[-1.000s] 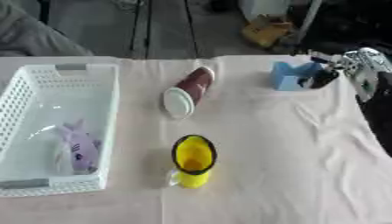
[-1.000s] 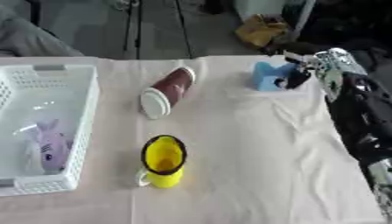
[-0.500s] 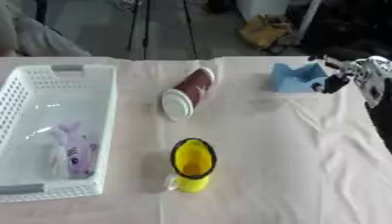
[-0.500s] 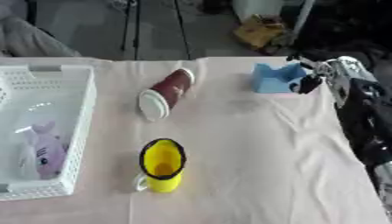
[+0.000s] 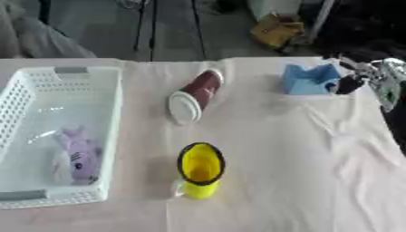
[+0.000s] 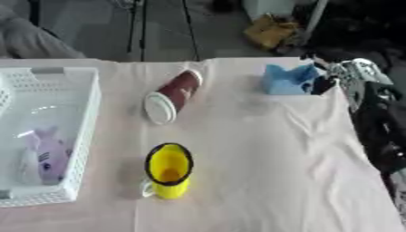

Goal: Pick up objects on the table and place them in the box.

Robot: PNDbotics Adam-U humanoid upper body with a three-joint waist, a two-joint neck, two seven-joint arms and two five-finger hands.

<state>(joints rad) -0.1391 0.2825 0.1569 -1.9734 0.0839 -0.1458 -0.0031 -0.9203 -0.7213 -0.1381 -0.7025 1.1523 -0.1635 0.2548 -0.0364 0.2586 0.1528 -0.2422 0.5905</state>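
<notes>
While purple plush toy (image 5: 77, 154) lies inside white basket (image 5: 111, 136), three items remain on table: blue object (image 5: 311, 80) at far right, right hand (image 6: 349, 74) open beside it; tipped brown cup (image 5: 196, 95); upright yellow mug (image 5: 200, 169); left hand unseen.

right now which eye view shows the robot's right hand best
The right eye view: the right hand shows whole and its forearm partly beside the blue object. In the left eye view the hand sits at the right edge, partly cut off.
</notes>
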